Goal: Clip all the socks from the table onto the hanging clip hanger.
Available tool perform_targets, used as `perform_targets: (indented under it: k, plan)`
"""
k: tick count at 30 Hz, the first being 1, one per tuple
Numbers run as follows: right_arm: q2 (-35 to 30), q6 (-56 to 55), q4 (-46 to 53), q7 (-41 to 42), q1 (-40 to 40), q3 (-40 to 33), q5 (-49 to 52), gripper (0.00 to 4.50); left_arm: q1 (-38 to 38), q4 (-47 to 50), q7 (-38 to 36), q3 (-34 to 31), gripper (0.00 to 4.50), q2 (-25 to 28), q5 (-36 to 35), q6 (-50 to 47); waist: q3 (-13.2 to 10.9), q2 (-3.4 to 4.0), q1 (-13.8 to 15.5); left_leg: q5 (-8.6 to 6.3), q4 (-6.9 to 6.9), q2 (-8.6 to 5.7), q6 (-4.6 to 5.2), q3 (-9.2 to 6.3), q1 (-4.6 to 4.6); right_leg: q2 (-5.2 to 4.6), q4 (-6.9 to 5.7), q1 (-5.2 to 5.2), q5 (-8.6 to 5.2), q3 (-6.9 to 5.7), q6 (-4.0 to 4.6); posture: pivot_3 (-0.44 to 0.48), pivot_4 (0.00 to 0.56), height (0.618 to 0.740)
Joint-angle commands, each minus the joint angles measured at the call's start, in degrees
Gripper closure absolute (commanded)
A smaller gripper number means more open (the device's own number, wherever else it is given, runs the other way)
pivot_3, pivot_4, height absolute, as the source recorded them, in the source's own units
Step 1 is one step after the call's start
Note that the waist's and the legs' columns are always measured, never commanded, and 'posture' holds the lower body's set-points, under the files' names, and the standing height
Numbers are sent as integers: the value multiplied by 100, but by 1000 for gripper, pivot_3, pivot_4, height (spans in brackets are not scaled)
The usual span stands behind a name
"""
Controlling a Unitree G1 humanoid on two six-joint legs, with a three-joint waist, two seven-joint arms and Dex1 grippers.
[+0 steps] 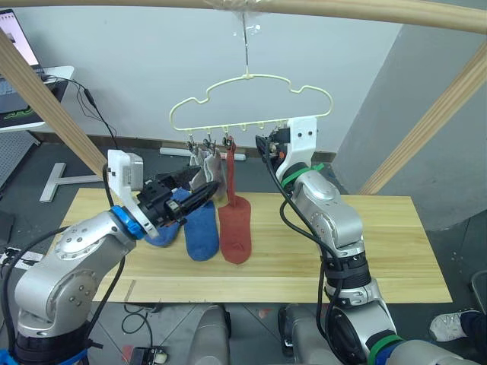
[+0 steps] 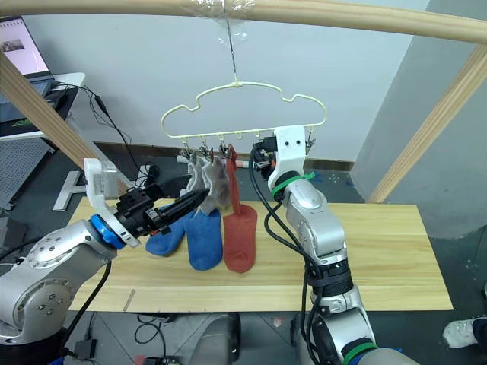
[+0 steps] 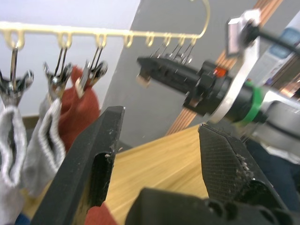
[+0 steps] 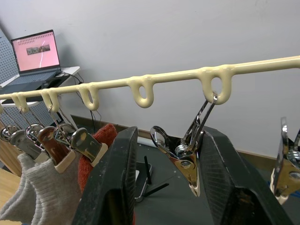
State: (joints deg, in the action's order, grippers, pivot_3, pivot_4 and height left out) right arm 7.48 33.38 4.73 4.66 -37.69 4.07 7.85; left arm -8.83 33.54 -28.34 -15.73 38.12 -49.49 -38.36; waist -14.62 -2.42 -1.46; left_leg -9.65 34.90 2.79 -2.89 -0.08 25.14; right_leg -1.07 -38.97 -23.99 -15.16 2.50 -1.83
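The pale yellow clip hanger (image 1: 251, 99) hangs from a wooden pole. Two grey socks (image 1: 204, 171) and one rust red sock (image 1: 230, 173) are clipped at its left end. Two blue socks (image 1: 202, 228) and a second red sock (image 1: 236, 232) lie on the table (image 1: 380, 243) below. My left gripper (image 1: 207, 192) is open and empty, just in front of the hanging grey socks. My right gripper (image 4: 171, 136) is raised to the hanger bar, open, its fingers on either side of a free metal clip (image 4: 187, 164).
A thick wooden pole frame (image 1: 342, 7) stands over the table, with slanted legs at both sides. On a side desk at the far left sits a laptop (image 1: 15, 38). Bare tabletop stretches to the right of the socks.
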Motion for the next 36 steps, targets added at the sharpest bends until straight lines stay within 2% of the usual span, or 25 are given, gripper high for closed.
perform_targets:
  k: [1,22,25,27,31,36]
  plan:
    - [51,-117,136,-38,-150,7,29,2564,-32,244,-121,-116,1607,61,-158,48,0,0,-1,0,0,0,0,0,0,0,0,0,0,0,0,91,213,740]
    - [71,-174,47,-107,-222,-41,63,2564,-68,300,-93,-148,1607,70,-330,61,0,0,1,0,0,0,0,0,0,0,0,0,0,0,0,95,209,740]
    - [71,-185,57,-101,-204,-30,61,3141,-60,316,-106,-130,1607,73,-329,63,0,0,1,0,0,0,0,0,0,0,0,0,0,0,0,94,205,740]
    - [65,-179,72,-97,-190,-25,60,3739,-63,338,-96,-112,1607,61,-333,61,0,0,1,0,0,0,0,0,0,0,0,0,0,0,0,93,201,740]
    - [26,-156,122,-78,-159,-38,66,4475,-34,376,-80,-65,1607,32,-301,73,0,-1,1,0,0,0,0,0,0,0,0,0,0,0,0,91,194,740]
    - [-128,-81,203,32,-136,-130,126,4475,182,444,-57,147,1607,54,105,142,3,0,-1,0,0,0,0,0,0,0,0,0,0,0,0,79,184,740]
